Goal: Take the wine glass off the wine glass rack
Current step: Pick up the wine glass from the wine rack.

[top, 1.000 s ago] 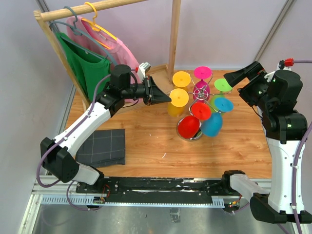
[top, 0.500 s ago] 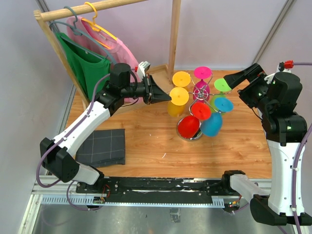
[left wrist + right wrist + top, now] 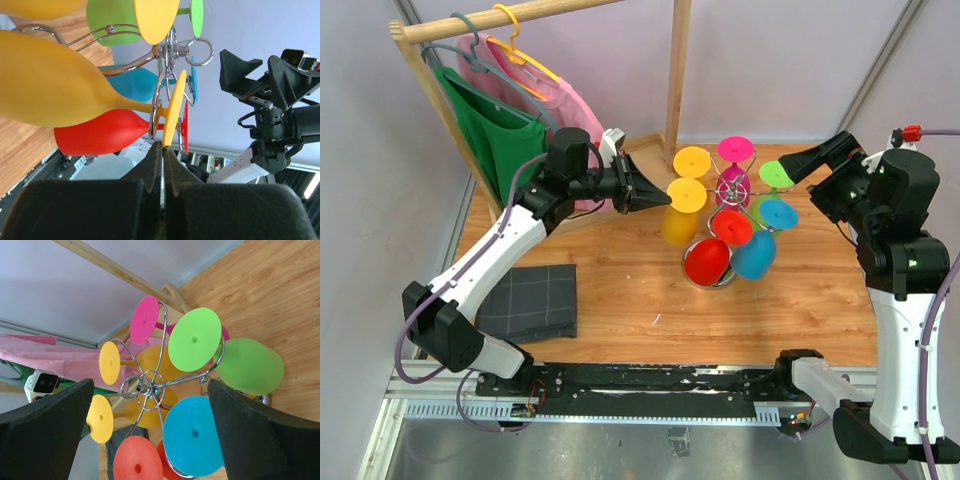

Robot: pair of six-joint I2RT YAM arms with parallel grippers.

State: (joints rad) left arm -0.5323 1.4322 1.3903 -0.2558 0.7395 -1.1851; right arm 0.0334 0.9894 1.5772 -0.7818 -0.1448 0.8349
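Observation:
The chrome wine glass rack [image 3: 733,186] stands at mid-table with several coloured glasses hanging bowl-down. My left gripper [image 3: 658,194] is shut on the edge of the round foot of a yellow wine glass [image 3: 678,224] on the rack's left side. In the left wrist view the fingertips [image 3: 163,146] pinch that yellow foot [image 3: 173,111], and the stem still sits in a chrome hook [image 3: 155,116]. My right gripper [image 3: 798,166] hovers open by the green glass [image 3: 777,175] at the rack's right. Its wide-apart fingers [image 3: 47,432] frame the rack hub [image 3: 149,388].
A wooden clothes rack [image 3: 677,70] with green and pink garments [image 3: 500,130] on hangers stands at the back left. A dark folded cloth [image 3: 532,300] lies front left. Red [image 3: 708,260], blue [image 3: 757,254], pink [image 3: 736,150] and a second yellow glass [image 3: 692,161] crowd the rack.
The left gripper has shifted slightly and the yellow glass's bowl has swung a little toward the near side. The right gripper has edged slightly toward the rack.

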